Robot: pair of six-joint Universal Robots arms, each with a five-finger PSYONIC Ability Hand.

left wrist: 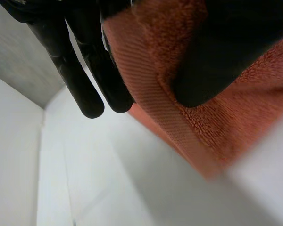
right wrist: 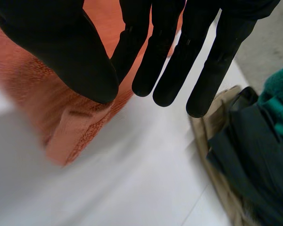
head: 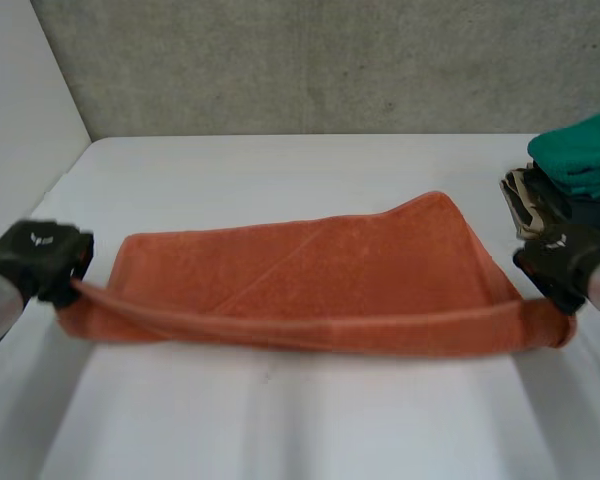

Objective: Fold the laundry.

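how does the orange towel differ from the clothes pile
The orange towel lies spread centrally; the clothes pile sits stacked at the right edge. The left hand and right hand pinch the towel's near corners; nothing holds the pile. The towel is one colour, the pile several. Both are cloth.

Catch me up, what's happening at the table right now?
The robot is mid-fold on an orange towel. Its left hand pinches the near left corner and its right hand the near right corner, so the near edge sags between them while the rest lies on the white table. A stack of folded clothes, green on top, sits by the right hand.
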